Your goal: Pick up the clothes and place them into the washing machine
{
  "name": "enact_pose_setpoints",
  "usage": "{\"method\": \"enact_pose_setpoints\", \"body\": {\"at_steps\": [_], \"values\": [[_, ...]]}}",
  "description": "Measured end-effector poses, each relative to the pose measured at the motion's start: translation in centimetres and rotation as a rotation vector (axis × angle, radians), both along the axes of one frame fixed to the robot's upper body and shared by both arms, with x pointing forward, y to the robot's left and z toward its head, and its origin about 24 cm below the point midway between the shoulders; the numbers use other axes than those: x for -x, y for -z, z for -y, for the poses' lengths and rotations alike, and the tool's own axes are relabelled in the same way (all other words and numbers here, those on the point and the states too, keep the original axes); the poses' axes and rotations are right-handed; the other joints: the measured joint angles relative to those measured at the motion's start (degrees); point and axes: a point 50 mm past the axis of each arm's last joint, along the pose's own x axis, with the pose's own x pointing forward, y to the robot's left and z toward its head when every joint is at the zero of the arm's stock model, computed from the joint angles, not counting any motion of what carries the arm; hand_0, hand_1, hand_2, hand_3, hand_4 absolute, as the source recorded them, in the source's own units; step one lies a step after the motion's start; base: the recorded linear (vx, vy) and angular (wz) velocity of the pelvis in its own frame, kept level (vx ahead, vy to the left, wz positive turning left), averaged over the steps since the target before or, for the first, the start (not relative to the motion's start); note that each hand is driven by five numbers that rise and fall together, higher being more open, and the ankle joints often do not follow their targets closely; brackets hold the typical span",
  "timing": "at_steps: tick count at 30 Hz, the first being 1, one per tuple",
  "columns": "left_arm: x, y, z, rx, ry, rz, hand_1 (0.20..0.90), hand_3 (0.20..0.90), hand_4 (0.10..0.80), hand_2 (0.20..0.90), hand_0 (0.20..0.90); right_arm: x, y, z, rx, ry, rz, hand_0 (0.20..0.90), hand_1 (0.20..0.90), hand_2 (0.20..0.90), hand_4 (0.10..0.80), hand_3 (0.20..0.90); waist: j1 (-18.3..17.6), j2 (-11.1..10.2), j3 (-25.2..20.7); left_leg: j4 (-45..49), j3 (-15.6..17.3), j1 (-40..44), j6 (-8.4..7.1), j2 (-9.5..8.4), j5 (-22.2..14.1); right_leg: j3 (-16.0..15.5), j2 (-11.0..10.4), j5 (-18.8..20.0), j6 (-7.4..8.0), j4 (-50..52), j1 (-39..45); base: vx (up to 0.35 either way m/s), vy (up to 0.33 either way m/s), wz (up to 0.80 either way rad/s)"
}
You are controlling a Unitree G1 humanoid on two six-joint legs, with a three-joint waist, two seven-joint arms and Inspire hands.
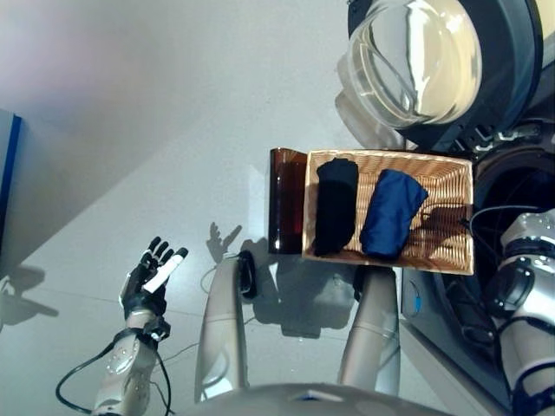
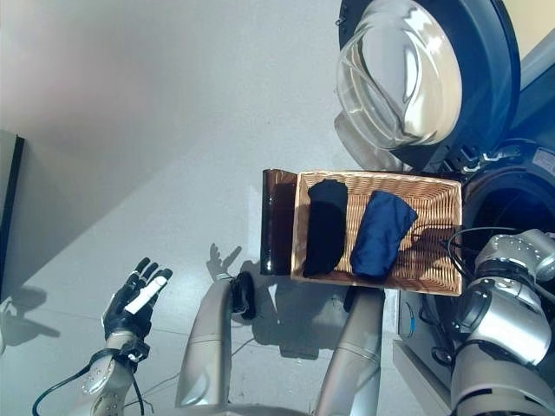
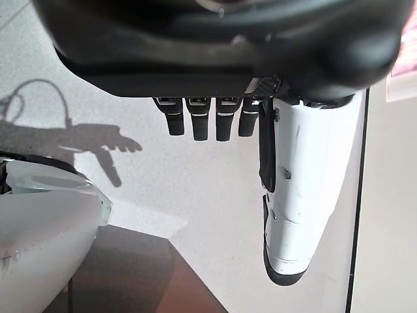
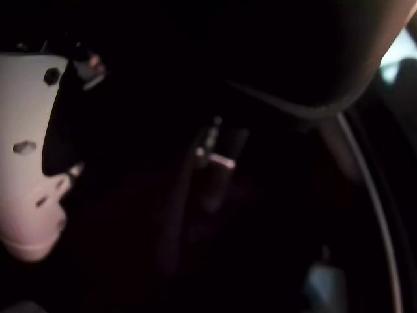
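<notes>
Still, two garments lie in wicker basket [image 1: 451, 217]: black garment [image 1: 336, 206] toward left edge, navy garment [image 1: 392, 212] mid-basket. Left hand [image 1: 149, 279] hangs with fingers straight, holding nothing. Right hand [image 4: 29, 150] inside washing machine drum [image 2: 507, 212] (grip unreadable in dark). Risk: arm snagging drum rim on withdrawal.

A black folded cloth [image 1: 336, 206] and a dark blue folded cloth [image 1: 392, 213] lie side by side in the woven wicker basket [image 1: 447, 227]. The front-loading washing machine [image 1: 512, 186] stands just beside it, its round glass door [image 1: 422, 57] open.

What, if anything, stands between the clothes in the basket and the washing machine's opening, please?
Nothing visible: the door is swung open, and the basket with the black garment and blue garment sits right beside the dark drum opening.
</notes>
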Motion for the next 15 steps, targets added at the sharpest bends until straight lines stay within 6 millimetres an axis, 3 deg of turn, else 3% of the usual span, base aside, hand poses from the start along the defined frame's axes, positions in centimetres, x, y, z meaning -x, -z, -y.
{"method": "enact_pose_setpoints", "body": {"at_steps": [7, 8, 15], "values": [[0.01, 0.0, -0.02, 0.0, -0.004, -0.001, 0.9, 0.9, 0.8, 0.9, 0.9, 0.28, 0.47, -0.26, -0.05, 0.037, -0.006, 0.2, 0.2, 0.2, 0.3, 0.2, -0.3, 0.0, 0.0, 0.3, 0.2, 0.0, 0.16, -0.01, -0.2, 0.2, 0.0, 0.1, 0.12, -0.1, 0.0, 0.01, 0.003, 0.0], [0.07, 0.03, -0.04, 0.002, -0.005, -0.002, 0.9, 0.9, 0.8, 0.9, 0.9, 0.21, 0.64, -0.4, -0.058, 0.035, -0.008, 0.9, 0.9, 0.9, 0.8, 0.9, -0.5, 0.0, 0.0, 0.3, 0.2, 0.0, 0.29, -0.01, -0.3, 0.2, 0.0, 0.1, 0.13, -0.1, 0.0, 0.0, 0.0, 0.0], [0.09, 0.03, -0.06, 0.002, -0.006, -0.003, 0.9, 0.9, 0.8, 0.9, 0.9, 0.08, 0.79, -0.57, -0.057, 0.03, -0.007, 0.9, 0.9, 0.9, 0.8, 0.9, -0.9, 0.0, 0.0, 0.4, 0.2, 0.0, 0.22, 0.01, -0.3, 0.3, 0.0, 0.1, 0.2, -0.1, 0.0, 0.005, 0.0, 0.0]]}}
